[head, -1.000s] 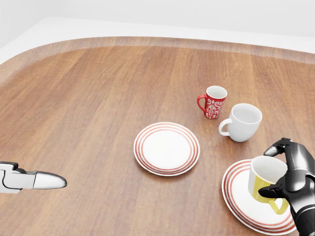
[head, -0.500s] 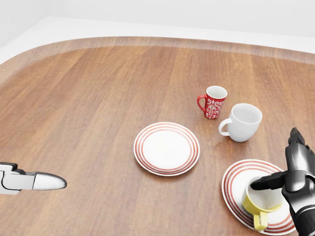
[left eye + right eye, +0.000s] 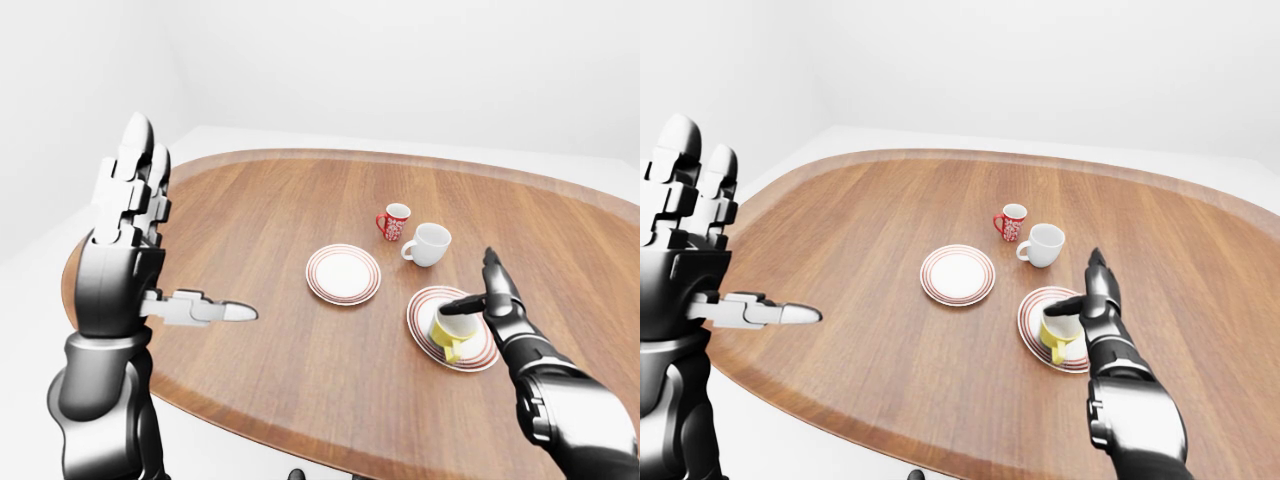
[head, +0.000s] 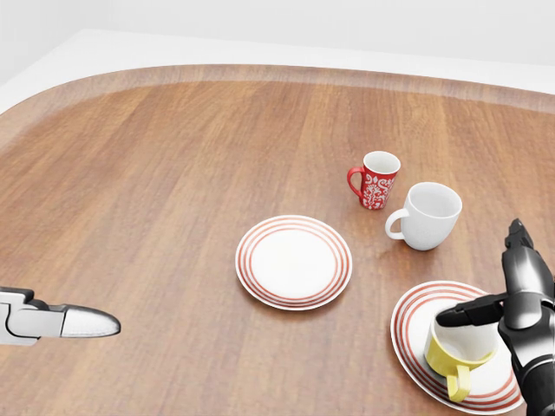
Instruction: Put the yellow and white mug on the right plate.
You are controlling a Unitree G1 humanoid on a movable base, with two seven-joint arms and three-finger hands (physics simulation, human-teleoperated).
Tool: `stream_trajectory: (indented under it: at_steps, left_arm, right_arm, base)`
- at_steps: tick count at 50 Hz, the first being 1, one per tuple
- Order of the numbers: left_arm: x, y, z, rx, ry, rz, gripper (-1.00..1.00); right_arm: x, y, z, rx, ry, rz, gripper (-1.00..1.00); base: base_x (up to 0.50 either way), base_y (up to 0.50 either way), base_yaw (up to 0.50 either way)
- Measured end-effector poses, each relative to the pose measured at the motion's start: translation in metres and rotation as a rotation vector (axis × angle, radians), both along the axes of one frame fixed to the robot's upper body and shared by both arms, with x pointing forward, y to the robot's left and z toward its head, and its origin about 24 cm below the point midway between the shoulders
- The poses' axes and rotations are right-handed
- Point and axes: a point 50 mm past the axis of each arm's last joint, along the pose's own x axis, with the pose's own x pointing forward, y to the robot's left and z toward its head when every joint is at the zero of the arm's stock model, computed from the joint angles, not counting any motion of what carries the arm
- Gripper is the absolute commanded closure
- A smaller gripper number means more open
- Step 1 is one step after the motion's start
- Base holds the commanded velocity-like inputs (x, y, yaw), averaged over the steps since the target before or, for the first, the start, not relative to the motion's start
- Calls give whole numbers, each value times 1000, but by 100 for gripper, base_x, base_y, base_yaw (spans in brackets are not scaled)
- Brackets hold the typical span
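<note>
The yellow and white mug (image 4: 458, 354) stands on the right red-ringed plate (image 4: 409, 342) at the lower right of the head view, handle toward the bottom edge. My right hand (image 4: 484, 282) is open beside it: the thumb (image 4: 468, 314) reaches over the mug's rim, the other fingers (image 4: 520, 251) point up and away. I cannot tell whether the thumb touches the rim. My left hand (image 3: 185, 235) is raised at the left of the left-eye view, open and empty, far from the mug.
A second red-ringed plate (image 4: 294, 262) lies mid-table. A red patterned mug (image 4: 375, 180) and a plain white mug (image 4: 429, 215) stand above the right plate. The round wooden table (image 4: 173, 173) curves away at the left and top.
One second ago my right hand held the mug tilted just above the plate. It has set the mug down, opened its fingers and drawn slightly back. The left hand barely moved.
</note>
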Motion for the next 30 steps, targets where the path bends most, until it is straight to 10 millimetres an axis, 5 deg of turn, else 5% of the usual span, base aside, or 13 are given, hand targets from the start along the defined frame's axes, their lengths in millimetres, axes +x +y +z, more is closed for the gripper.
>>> stream_trajectory:
  at_steps: [18,30]
  left_arm:
    - [-1,-1,2,6,-10,-4,-100]
    - [-6,-3,8,18,-45,-12,-100]
  right_arm:
    - [15,2,22,77,-84,34,-100]
    - [26,11,58,113,-267,135,-100]
  base:
    - [0,0,0]
    - [0,0,0]
